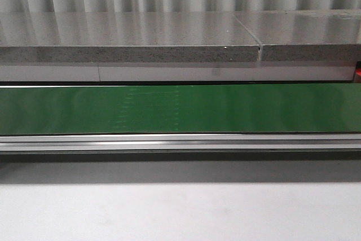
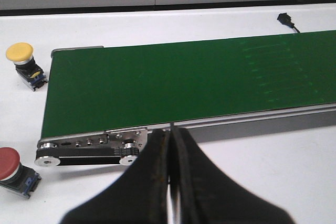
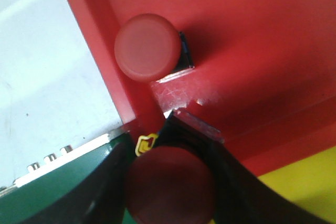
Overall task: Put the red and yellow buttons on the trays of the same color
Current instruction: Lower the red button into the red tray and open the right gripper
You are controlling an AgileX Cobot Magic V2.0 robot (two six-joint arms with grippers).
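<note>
Right now my right tool point(image 3: 170, 192) is clamped on a red button point(image 3: 170, 184), carried over the near edge of the red tray point(image 3: 262, 40) so it can join its colour. Just beyond the tool a second red button point(image 3: 148, 47) already lies on that tray, and a yellow tray point(image 3: 310, 182) shows beside it. My left tool point(image 2: 171, 182) is closed on nothing, waiting short of the green belt point(image 2: 184, 87). Off past the belt's end, a yellow button point(image 2: 21, 59) and another red button point(image 2: 11, 167) sit on the white surface point(image 2: 273, 171), unsorted.
</note>
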